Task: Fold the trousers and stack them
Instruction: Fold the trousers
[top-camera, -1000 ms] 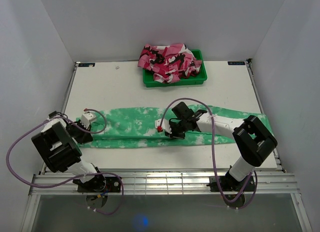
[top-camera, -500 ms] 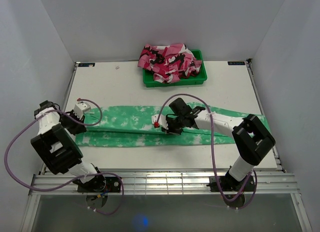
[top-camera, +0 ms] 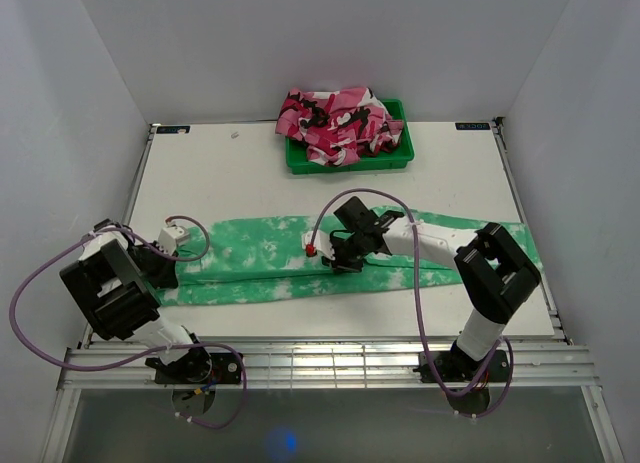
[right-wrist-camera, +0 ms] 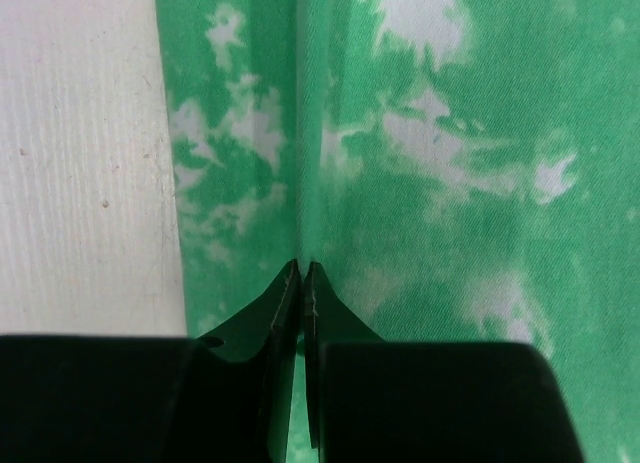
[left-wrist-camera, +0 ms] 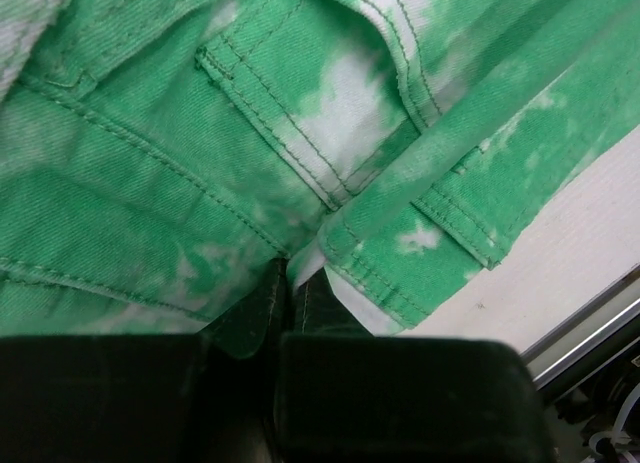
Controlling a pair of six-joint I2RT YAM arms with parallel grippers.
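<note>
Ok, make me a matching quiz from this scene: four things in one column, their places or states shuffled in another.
1 green-and-white tie-dye cloth trousers
2 green plastic tray
3 pink patterned cloth
4 left gripper

A heaped in the tray
B far table edge
C clamped on the trousers' left end
D stretched lengthwise across the table

Pairs: 1-D, 2-B, 3-A, 4-C.
</note>
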